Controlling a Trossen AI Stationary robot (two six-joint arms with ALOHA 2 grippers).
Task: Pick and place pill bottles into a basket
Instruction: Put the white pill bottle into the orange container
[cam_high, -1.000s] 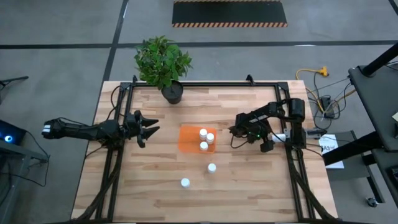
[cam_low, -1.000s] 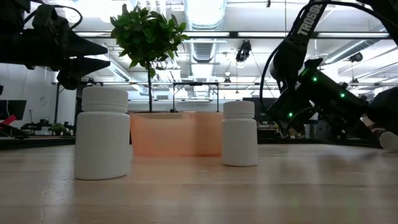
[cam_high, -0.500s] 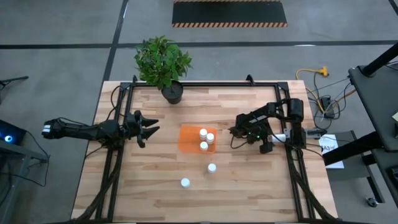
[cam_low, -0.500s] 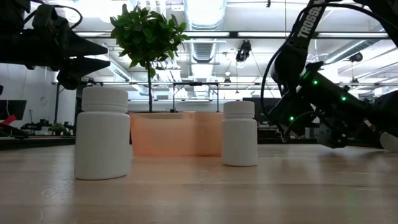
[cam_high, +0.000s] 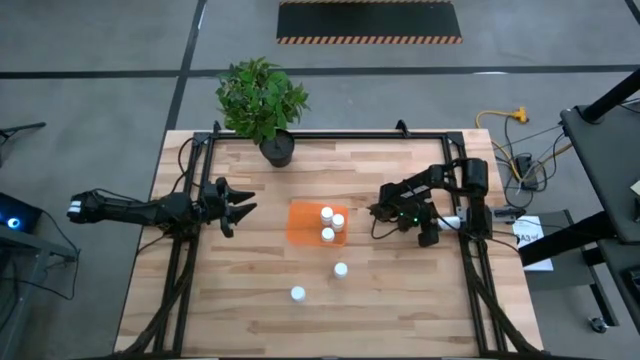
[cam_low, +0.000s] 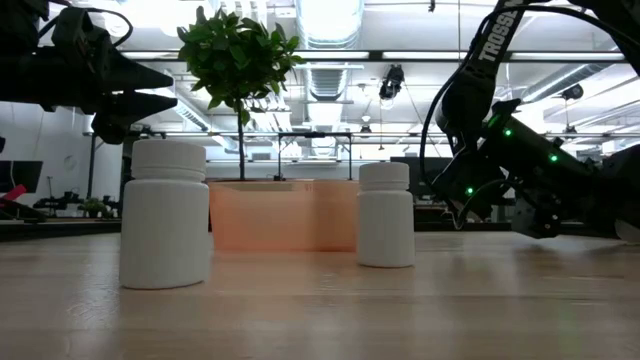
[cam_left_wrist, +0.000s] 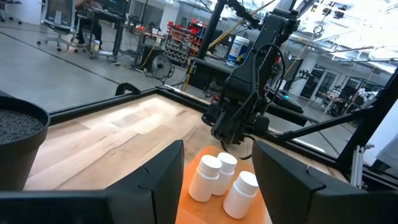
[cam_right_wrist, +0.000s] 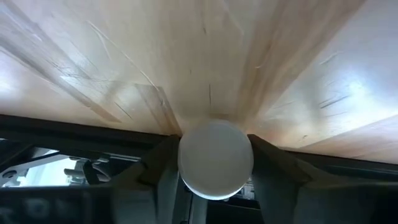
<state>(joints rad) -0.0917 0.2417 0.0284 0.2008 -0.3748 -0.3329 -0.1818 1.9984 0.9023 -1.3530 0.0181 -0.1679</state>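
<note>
The orange basket (cam_high: 303, 222) sits mid-table with three white pill bottles (cam_high: 328, 222) standing in it. Two more stand on the wood nearer the front: one (cam_high: 341, 269) and another (cam_high: 298, 293), both large in the low view (cam_low: 165, 215) (cam_low: 386, 215). A sixth bottle (cam_high: 450, 219) seems to lie on its side by the right frame rail, with my right gripper (cam_right_wrist: 216, 168) shut on it. My left gripper (cam_high: 240, 208) hovers open, left of the basket, its fingers level and with nothing between them (cam_left_wrist: 219, 186). My right gripper pinches the bottle between its two fingers, one on each opposite side (cam_right_wrist: 181, 163). The bottle's round white end (cam_right_wrist: 216, 155) faces back along the fingers. The fingers slant down toward the table's right side. The bottle sits low against the wood.
A black pot with a green plant (cam_high: 277, 150) stands at the far edge, left of centre. Black frame rails (cam_high: 468, 262) run along the table's sides and back. Bare wood lies between the basket and the right arm and along the front edge.
My right gripper's fingers have drawn in around the bottle near the table's right edge. In the low view its white end, plain before, is now almost covered by them. The left arm and the other bottles have kept still.
</note>
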